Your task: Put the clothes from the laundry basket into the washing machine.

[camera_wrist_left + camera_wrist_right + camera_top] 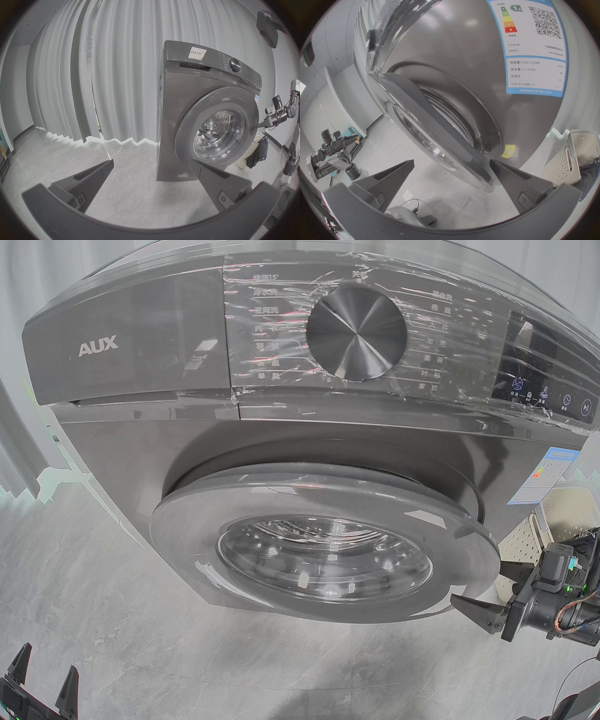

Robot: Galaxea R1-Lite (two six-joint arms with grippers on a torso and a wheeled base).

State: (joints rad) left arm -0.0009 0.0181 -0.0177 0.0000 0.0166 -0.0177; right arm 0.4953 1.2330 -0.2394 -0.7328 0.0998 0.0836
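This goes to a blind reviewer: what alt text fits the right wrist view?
The round door of the washing machine stands ajar, its rim close to the open right gripper. A perforated laundry basket sits on the floor beside the machine.

The washer (156, 446) runs off the head view's top edge, so its lid is unseen. The basket (520, 545) there is a mere perforated strip; the rest sits behind the door (187, 527) and the right arm (556, 609). In the left wrist view dark clothes (257, 154) hang on the basket, too small to tell which garments or how many. The left gripper (49, 660) is cropped at the head view's bottom corner, past its two fingertips. The door's rim lies between the right gripper's (450, 162) fingers — touching or not, I cannot tell. Reflections on the door muddle what lies in the drum (325, 559).
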